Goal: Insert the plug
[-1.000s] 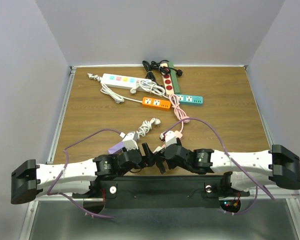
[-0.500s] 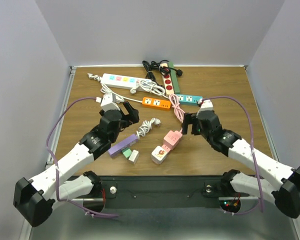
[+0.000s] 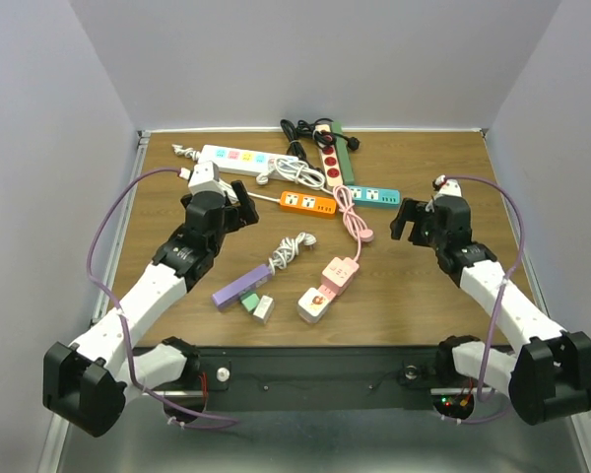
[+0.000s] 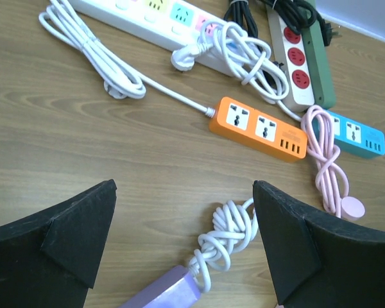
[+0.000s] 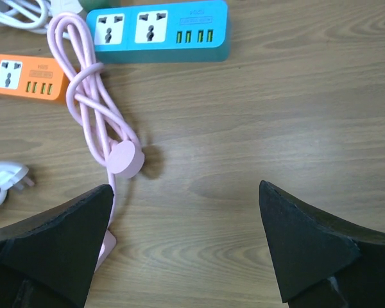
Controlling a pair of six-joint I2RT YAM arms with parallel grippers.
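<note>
Several power strips lie on the wooden table. An orange strip (image 3: 306, 203) and a teal strip (image 3: 374, 196) lie mid-table, with a white strip (image 3: 234, 158) behind them. A pink strip (image 3: 337, 273) has a coiled pink cord ending in a round pink plug (image 3: 364, 236). A purple strip (image 3: 240, 287) has a knotted white cord (image 3: 292, 247). My left gripper (image 3: 240, 200) is open and empty above the table, left of the orange strip (image 4: 258, 128). My right gripper (image 3: 410, 218) is open and empty, right of the pink plug (image 5: 125, 158).
A red-socketed strip (image 3: 330, 163), a green strip (image 3: 345, 153) and black cables (image 3: 297, 133) lie at the back. Small adapters (image 3: 257, 305) and a white-pink cube strip (image 3: 315, 301) sit near the front. Raised rails edge the table (image 3: 453, 168).
Both arms have unfolded from the near edge and reached out over the table, the left to the back left and the right to the right. Both grippers stay empty.
</note>
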